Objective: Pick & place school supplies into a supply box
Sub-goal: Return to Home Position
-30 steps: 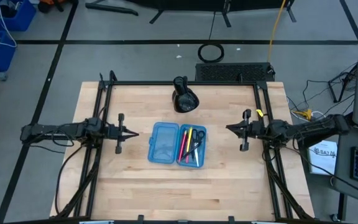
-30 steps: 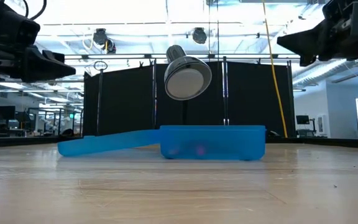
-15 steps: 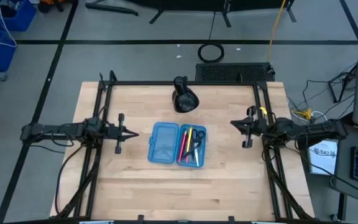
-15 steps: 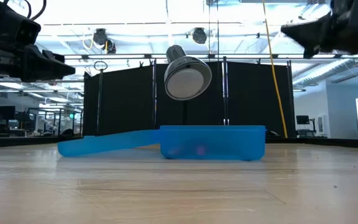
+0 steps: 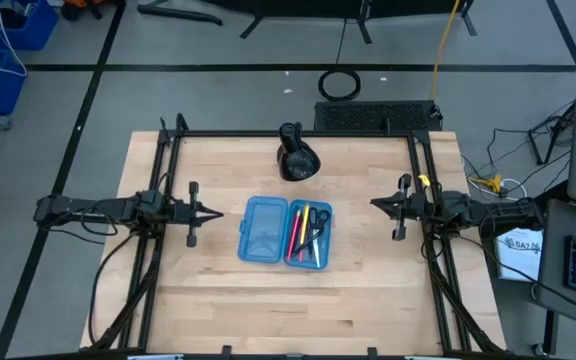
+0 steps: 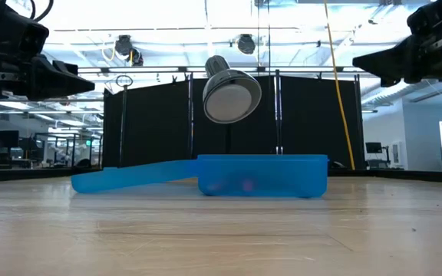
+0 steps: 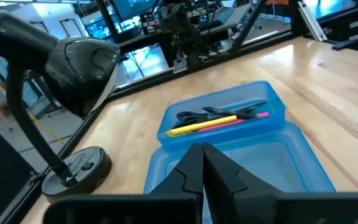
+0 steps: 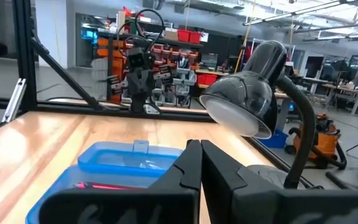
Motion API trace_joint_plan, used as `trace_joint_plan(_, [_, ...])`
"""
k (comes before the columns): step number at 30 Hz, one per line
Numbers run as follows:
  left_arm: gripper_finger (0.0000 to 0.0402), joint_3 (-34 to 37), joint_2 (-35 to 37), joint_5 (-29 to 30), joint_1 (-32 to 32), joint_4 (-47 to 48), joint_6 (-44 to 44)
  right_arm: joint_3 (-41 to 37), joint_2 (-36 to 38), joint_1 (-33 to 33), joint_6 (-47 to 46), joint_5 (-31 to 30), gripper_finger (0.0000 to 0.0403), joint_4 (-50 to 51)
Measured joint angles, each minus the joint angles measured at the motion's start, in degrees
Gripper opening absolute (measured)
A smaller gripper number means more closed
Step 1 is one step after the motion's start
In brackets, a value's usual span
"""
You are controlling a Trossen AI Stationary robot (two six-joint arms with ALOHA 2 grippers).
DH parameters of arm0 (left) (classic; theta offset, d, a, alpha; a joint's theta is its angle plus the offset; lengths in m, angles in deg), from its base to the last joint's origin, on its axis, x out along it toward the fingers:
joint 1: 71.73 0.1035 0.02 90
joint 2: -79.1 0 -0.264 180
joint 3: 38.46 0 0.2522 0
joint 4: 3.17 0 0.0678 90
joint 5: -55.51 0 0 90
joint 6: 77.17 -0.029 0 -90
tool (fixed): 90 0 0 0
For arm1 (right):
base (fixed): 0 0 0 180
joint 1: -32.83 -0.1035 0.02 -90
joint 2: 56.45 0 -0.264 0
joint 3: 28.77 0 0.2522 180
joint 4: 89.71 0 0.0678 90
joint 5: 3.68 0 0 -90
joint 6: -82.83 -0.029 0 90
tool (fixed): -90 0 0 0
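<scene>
The blue supply box [image 5: 285,232] lies open in the middle of the table, its right half flat on the wood and its left half sloping down to it. Its right half [image 5: 310,234] holds the school supplies: pink, yellow and black pens and black scissors [image 7: 219,117]. Its left half [image 5: 263,231] has nothing in it. My left gripper [image 5: 216,214] hovers shut to the left of the box, high above the table. My right gripper [image 5: 376,204] hovers shut to the right of the box, also high [image 6: 359,61]. Both point level toward the box.
A black desk lamp [image 5: 297,158] stands at the far edge of the table behind the box, its shade [image 6: 229,96] facing the near side. Black frame rails [image 5: 158,190] run along the table's left and right sides. Bare wood lies in front of the box.
My right gripper has drawn back toward the table's right edge, away from the box, staying shut. The box and the supplies have kept still.
</scene>
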Motion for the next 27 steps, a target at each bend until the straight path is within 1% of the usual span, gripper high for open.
trace_joint_plan(9, [0.0003,0.0,-0.2,0.6,0.0,0.0,7.7,0.0,-0.5,0.0,0.4,0.3,0.0000,0.3])
trace_joint_plan(12, [0.0013,0.0,-0.2,0.8,0.0,-0.3,8.8,0.0,-0.5,0.0,0.4,0.3,0.0000,0.3])
trace_joint_plan(19, [0.0041,0.0,-0.2,0.8,0.0,-1.3,9.1,0.0,-0.5,0.0,0.4,0.3,0.0000,0.3])
trace_joint_plan(27, [0.0046,0.0,-0.2,0.8,0.0,-1.3,9.1,0.0,-0.5,0.0,0.4,0.3,0.0000,0.3])
